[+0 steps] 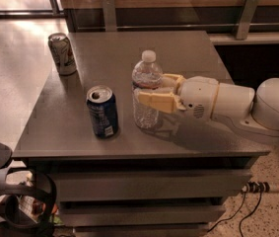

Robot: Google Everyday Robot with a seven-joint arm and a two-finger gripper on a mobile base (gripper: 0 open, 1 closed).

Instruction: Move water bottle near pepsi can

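Observation:
The water bottle (146, 85), clear and ribbed with a white cap, stands upright on the grey table (188, 58), just right of the pepsi can (102, 111). The pepsi can is dark blue with a silver top and stands near the table's front edge. My gripper (151, 90) reaches in from the right on a white arm, and its tan fingers (156, 100) are closed around the bottle's middle. The bottle's base looks to be at or just above the tabletop.
A silver-white can (62, 53) stands at the table's far left corner. Drawers (139, 186) sit below the tabletop. A dark chair and bag (11, 201) are at the lower left. Cables and a power strip (260, 187) lie on the floor at right.

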